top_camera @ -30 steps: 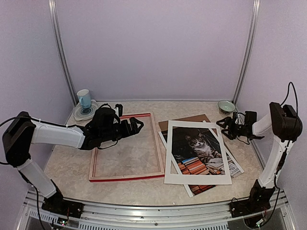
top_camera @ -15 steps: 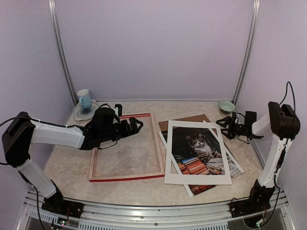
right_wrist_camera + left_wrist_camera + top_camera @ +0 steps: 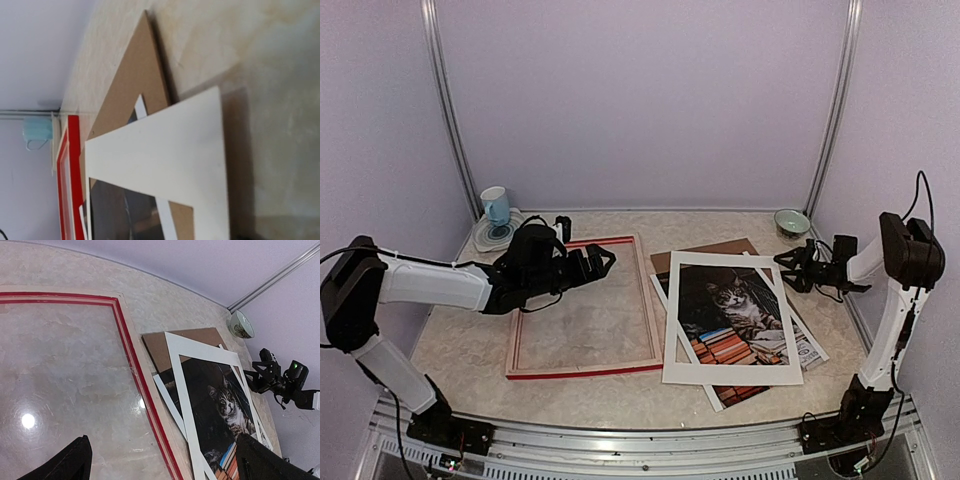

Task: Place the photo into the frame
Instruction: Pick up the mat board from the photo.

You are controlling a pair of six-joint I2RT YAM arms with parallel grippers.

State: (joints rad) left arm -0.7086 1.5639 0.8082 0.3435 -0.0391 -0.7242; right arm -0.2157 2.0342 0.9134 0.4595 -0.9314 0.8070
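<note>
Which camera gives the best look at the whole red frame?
Top external: the frame shows almost whole, lying flat. Left wrist shows only its far and right rails; right wrist, just a red sliver.

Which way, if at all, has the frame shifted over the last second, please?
No, the frame has not moved; its corners sit unchanged relative to the blue cup.

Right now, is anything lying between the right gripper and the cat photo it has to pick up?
Yes. The white mat border lies on top of the photo, covering most of its edges. The right gripper hovers off the mat's far right corner, touching nothing. Nothing visible lies between the photo and the frame.
</note>
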